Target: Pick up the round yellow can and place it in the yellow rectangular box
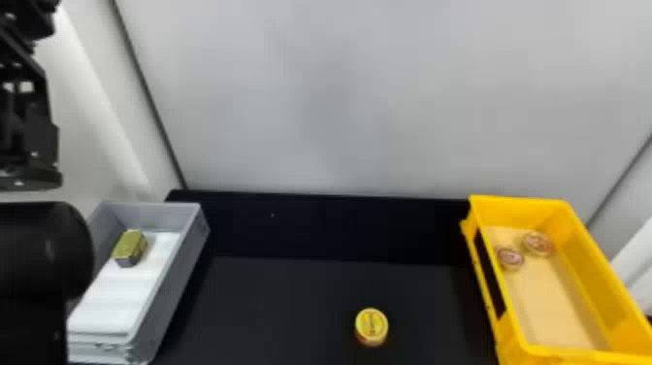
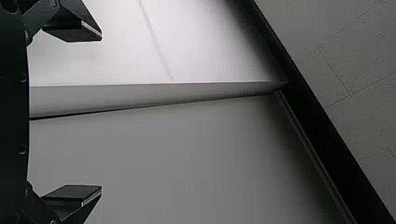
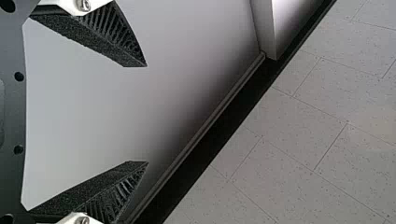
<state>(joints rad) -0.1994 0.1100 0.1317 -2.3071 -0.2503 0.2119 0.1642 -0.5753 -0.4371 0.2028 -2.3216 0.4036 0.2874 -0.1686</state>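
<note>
In the head view, the round yellow can [image 1: 371, 325] stands upright on the black work surface [image 1: 271, 301], between the two boxes and nearer the yellow rectangular box [image 1: 596, 267] on the right. Inside that box, toward its far end, two round reddish-topped cans lie close together, the smaller-looking can [image 1: 510, 258] to the left of the larger-looking can [image 1: 537, 242]. On the left, the gray box [image 1: 179, 272] has a white bottom and holds an olive-yellow rectangular tin [image 1: 130, 246] near its far end. The left arm [image 1: 34, 262] rises at the left edge. In the left wrist view, the left gripper [image 2: 101, 113] has its fingers spread wide with nothing between them, before pale wall panels [image 2: 163, 149]. In the right wrist view, the right gripper [image 3: 147, 115] is likewise parted and holds nothing, with speckled tiles [image 3: 299, 135] beyond.
</note>
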